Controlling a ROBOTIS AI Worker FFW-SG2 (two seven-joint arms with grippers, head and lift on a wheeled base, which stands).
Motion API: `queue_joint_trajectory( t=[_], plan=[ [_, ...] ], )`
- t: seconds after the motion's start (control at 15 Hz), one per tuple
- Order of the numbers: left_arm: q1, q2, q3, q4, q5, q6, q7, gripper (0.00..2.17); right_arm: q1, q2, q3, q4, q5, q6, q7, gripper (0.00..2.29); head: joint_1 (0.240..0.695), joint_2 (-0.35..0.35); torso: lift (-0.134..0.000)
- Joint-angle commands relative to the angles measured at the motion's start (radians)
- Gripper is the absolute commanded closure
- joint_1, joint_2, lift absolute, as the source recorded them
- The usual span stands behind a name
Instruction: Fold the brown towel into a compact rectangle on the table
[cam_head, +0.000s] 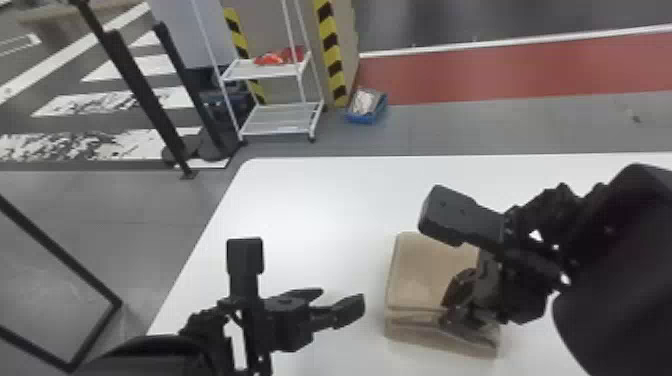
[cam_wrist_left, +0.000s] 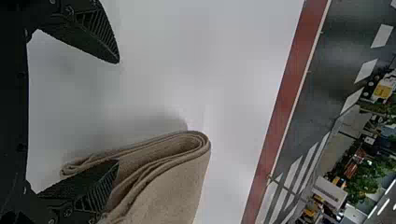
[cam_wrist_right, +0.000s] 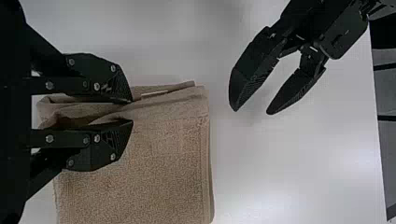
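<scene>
While my left gripper (cam_head: 341, 299) is wide open and empty, my right gripper (cam_head: 442, 314) has its fingers a little apart, with towel between them; I can't tell if they pinch. The brown towel (cam_head: 425, 272) lies folded on the white table (cam_head: 300, 200). Past it, I see a white cart (cam_head: 265, 123), a blue box (cam_head: 367, 119) and red floor (cam_head: 500, 72).

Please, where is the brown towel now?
The brown towel lies on the white table, right of centre in the head view, partly hidden by the right gripper.
</scene>
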Motion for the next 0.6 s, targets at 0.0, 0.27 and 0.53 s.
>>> queue_joint_trajectory(
  t=[0.0,0.27,0.53],
  plan=[
    [0.000,0.000,0.000,0.000,0.000,0.000,0.000,0.14,0.000,0.003,0.002,0.000,0.000,0.006,0.000,0.07,0.695,0.282,-0.124],
    [-0.003,0.001,-0.002,0.000,0.000,0.000,0.000,0.14,0.012,0.002,-0.024,-0.005,-0.002,0.015,-0.012,0.08,0.695,0.282,-0.124],
    [-0.003,0.000,-0.008,0.000,0.000,0.000,0.000,0.14,0.054,-0.003,-0.128,-0.005,-0.011,0.018,-0.058,0.10,0.695,0.267,-0.124]
  ],
)
